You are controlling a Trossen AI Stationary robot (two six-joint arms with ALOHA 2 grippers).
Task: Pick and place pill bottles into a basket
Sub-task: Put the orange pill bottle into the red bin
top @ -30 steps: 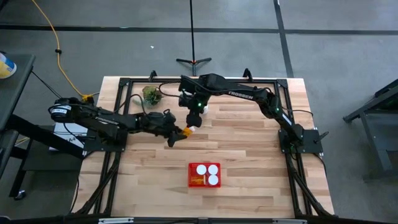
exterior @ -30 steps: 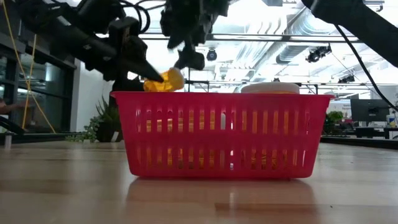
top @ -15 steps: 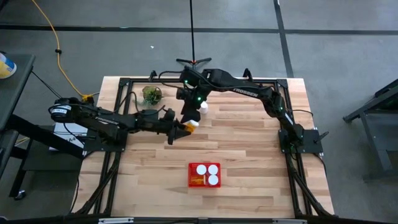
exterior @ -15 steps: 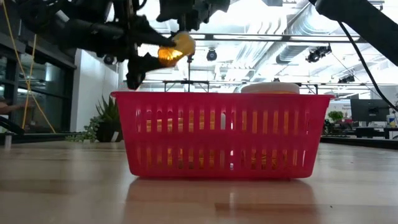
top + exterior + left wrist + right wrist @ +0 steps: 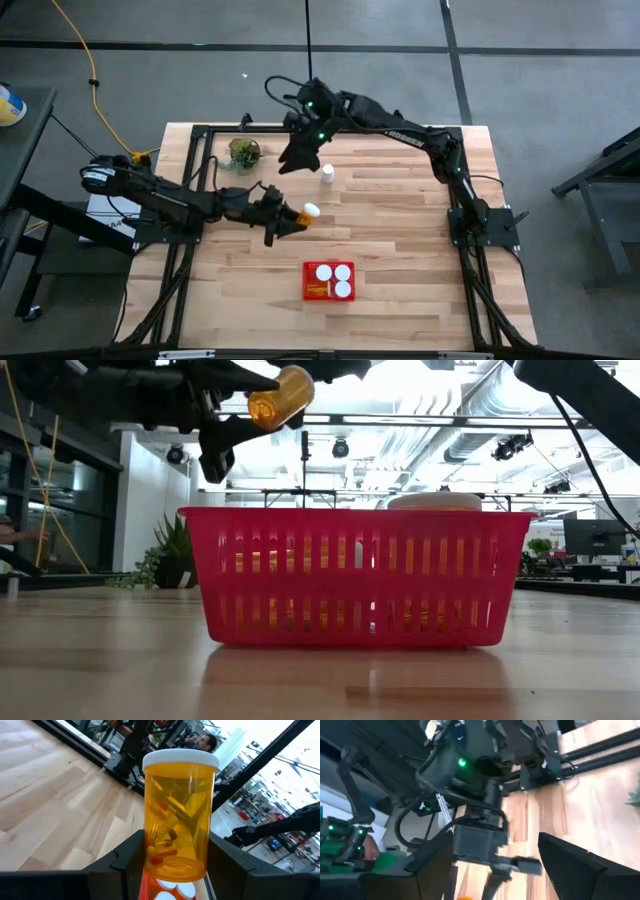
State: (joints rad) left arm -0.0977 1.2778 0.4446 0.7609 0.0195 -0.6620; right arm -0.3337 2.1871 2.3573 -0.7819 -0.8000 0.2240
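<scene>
Raised higher, left gripper (image 5: 287,219) holds orange bottle (image 5: 178,815); pills visible inside.

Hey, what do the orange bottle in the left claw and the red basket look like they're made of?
The translucent orange pill bottle looks like glossy clear-tinted plastic: pills show through its wall, and its white cap looks opaque and matte. The red rectangular slotted basket looks like molded plastic, with even slots and a slight sheen.
</scene>
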